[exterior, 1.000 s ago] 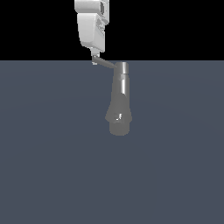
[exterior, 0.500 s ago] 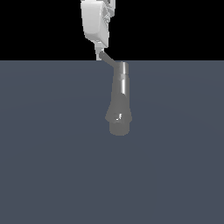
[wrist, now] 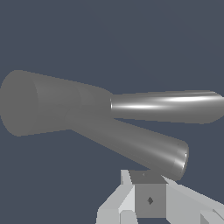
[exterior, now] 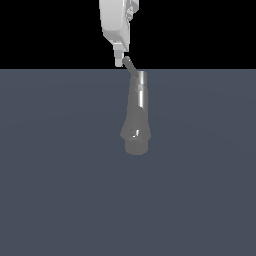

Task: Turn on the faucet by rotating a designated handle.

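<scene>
Faucet (exterior: 136,117) glossy grey, tapering | handle (exterior: 130,67) thin, angled | end effector (exterior: 119,61) opening unclear

A: Ext cam? 
B: Set back, looks down at the bench (exterior: 60,190); faucet (exterior: 136,117) small, mid-frame, arm enters from top.

A: Wrist cam? 
B: Very close, faces the bench (wrist: 109,35); hand (wrist: 151,199) at frame edge. Both views share faucet (wrist: 48,107) and handle (wrist: 140,146).
</scene>
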Motion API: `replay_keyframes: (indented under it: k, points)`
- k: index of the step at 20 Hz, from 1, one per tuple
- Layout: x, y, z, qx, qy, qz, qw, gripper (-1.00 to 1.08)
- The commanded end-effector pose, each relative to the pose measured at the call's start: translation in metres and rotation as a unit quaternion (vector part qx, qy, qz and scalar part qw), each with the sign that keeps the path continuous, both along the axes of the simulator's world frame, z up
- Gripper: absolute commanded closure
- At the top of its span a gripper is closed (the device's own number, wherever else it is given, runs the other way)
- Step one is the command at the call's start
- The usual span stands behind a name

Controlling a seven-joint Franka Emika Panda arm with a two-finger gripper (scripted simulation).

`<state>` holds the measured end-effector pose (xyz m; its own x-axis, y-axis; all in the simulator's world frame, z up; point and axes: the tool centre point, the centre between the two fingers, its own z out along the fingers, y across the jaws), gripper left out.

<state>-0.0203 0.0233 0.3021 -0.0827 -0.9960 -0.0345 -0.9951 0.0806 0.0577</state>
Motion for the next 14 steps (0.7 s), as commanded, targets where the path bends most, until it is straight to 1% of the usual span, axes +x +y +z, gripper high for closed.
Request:
replay_keyframes:
  k: [1, 13, 14]
  points:
    - [-0.002, -0.013, 0.0, 0.0, 0.001, -0.002, 1.0, 1.08]
    - [-0.013, -0.096, 0.001, -0.001, 0.003, -0.005, 1.0, 1.08]
    - [-0.013, -0.096, 0.001, -0.001, 0.003, -0.005, 1.0, 1.08]
